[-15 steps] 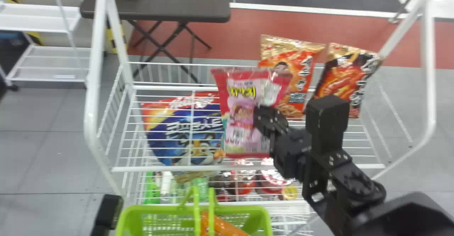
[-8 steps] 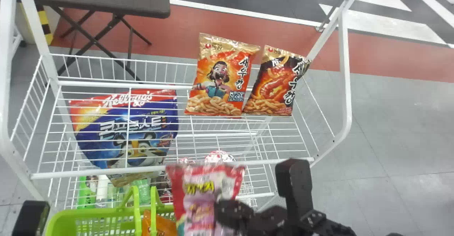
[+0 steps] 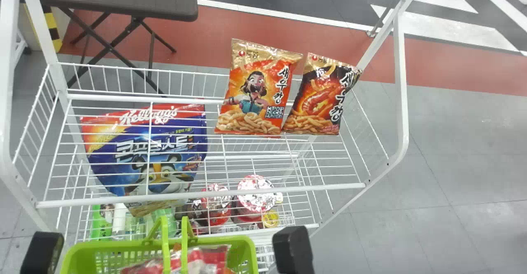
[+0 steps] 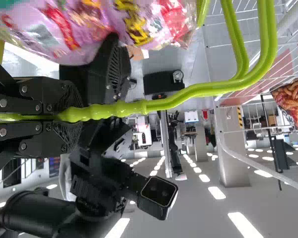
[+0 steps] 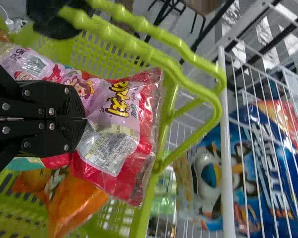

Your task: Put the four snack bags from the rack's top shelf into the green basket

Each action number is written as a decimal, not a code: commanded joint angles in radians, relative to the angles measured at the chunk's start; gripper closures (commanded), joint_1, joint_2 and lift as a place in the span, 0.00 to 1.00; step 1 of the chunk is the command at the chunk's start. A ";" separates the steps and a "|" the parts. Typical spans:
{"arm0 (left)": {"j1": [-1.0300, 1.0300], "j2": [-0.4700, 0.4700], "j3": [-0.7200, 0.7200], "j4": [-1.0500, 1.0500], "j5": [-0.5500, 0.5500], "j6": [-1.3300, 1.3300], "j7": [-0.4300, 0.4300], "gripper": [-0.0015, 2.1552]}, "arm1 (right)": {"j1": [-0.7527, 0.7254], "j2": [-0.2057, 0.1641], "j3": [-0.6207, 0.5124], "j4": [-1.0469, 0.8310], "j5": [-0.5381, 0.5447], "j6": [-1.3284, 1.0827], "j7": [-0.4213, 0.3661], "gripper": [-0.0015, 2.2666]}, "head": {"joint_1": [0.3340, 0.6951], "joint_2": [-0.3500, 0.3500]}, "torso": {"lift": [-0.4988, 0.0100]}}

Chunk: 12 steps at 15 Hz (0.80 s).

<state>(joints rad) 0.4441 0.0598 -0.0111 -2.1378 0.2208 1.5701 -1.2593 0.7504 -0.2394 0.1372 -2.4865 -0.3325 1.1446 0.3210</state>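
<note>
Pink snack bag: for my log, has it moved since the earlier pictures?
Yes, down: the pink bag went from above the top shelf's front rail into the basket.

The pink bag (image 5: 121, 111) is glossy film, the green basket (image 3: 123, 244) smooth plastic, the rack (image 3: 401, 80) painted metal.

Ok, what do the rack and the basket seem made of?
The rack looks like white-coated metal wire: thin, straight bars with a smooth sheen. The green basket is probably moulded plastic, slightly glossy, judging by its perforated walls and ridged handles.
</note>
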 commanded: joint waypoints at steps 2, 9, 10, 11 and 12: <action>0.013 0.000 -0.001 -0.014 0.000 0.001 -0.002 1.00 | -0.029 0.000 0.082 0.057 0.036 -0.090 0.001 0.78 | 1.00 0.26 | 0.98; 0.016 0.002 -0.009 -0.017 0.000 0.001 0.000 1.00 | 0.001 -0.006 -0.028 0.043 0.089 -0.108 0.035 0.03 | 1.00 0.24 | 0.98; 0.016 0.002 -0.012 -0.017 -0.001 0.001 0.001 1.00 | 0.006 -0.006 -0.056 0.029 0.092 -0.108 0.036 0.03 | 1.00 0.18 | 0.98; 0.016 0.000 -0.012 -0.017 -0.001 0.001 0.001 1.00 | 0.006 -0.004 -0.083 0.023 0.090 -0.111 0.036 0.03 | 1.00 0.14 | 0.98; 0.016 0.000 -0.012 -0.017 -0.001 0.001 0.001 1.00 | 0.006 -0.001 -0.117 0.023 0.090 -0.139 0.036 0.03 | 1.00 0.09 | 0.98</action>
<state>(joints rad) 0.4602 0.0606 -0.0225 -2.1552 0.2196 1.5701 -1.2578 0.7548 -0.2440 0.0635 -2.4581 -0.2422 1.0289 0.3578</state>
